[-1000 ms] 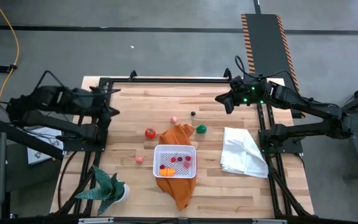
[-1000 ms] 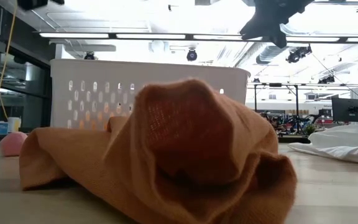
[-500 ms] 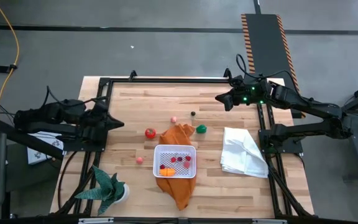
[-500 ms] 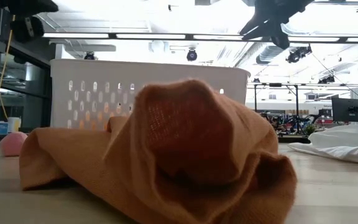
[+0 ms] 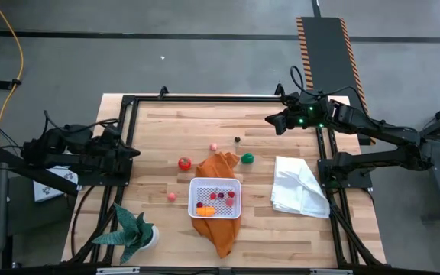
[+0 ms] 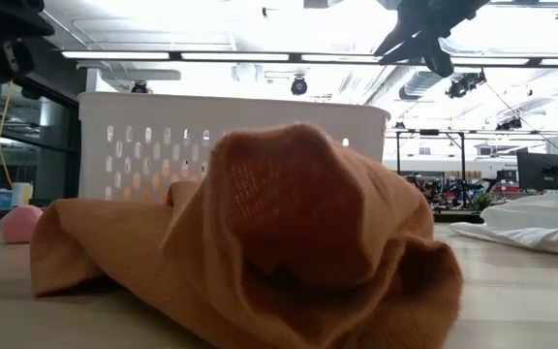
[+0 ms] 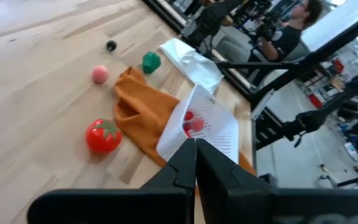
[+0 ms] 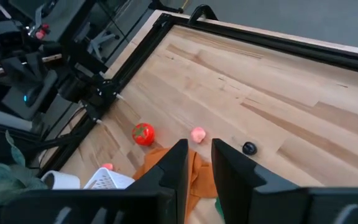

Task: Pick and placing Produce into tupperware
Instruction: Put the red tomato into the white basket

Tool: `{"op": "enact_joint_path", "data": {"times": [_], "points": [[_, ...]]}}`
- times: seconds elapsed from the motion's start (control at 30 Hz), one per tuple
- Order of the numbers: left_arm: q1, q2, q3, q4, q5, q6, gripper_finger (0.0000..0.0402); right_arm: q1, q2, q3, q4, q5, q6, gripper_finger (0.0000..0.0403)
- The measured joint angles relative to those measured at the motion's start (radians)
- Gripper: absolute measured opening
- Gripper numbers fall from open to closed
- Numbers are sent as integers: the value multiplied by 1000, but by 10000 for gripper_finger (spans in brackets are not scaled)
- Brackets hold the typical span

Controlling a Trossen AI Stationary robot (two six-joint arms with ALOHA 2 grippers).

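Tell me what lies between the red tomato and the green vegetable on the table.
In the high view, the orange cloth's bunched top end lies between the red tomato and the green vegetable.
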Motion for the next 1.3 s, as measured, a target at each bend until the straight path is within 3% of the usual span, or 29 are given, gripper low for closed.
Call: {"op": "enact_joint_path", "data": {"times": [0.23, 0.47, 0.73, 0.93, 1.3], "points": [[0, -3, -20, 11, -74, 9, 0, 0, 1, 0, 0, 20, 3, 62], [0, -13, -175, 118, -110, -51, 1, 0, 1, 0, 0, 40, 3, 62], [0, -13, -342, 213, -73, -135, 1, 24, 1, 0, 0, 41, 14, 62], [0, -13, -380, 210, -68, -156, 1, 49, 1, 0, 0, 76, 13, 62], [0, -13, -388, 211, 83, -233, 1, 55, 1, 0, 0, 80, -7, 62]]}}
